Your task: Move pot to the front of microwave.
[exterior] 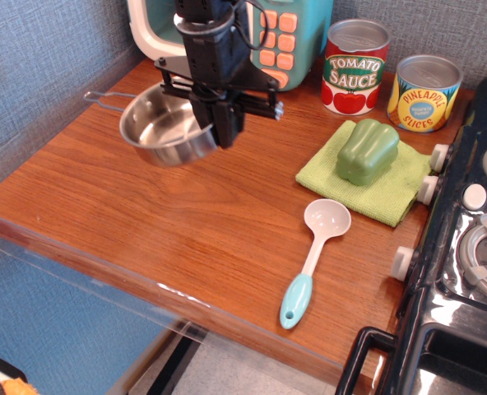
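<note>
We see the gripper (220,132) pointing straight down, its fingers clamped on the right rim of the pot (163,125). The pot hangs to the left of the gripper, tilted a little, its open side facing up and toward us, and its thin wire handle sticks out farther left, toward the grey wall. The pot's base is clear of the wooden table (145,222).

Just behind the gripper stands the microwave (297,37), with its white door frame up and to the left and its orange buttons up and to the right of the arm. The pot is near the microwave's front, below the door.

To the right of the gripper and farther back we find the tomato sauce can (355,66), and beyond it the pineapple can (424,92). Right of the gripper and slightly nearer to us, a green pepper (367,151) rests on a green cloth (391,197). A white ladle (316,255) with a teal handle lies in front of the cloth, well apart from the gripper. The black stove (466,271) fills the far right.
</note>
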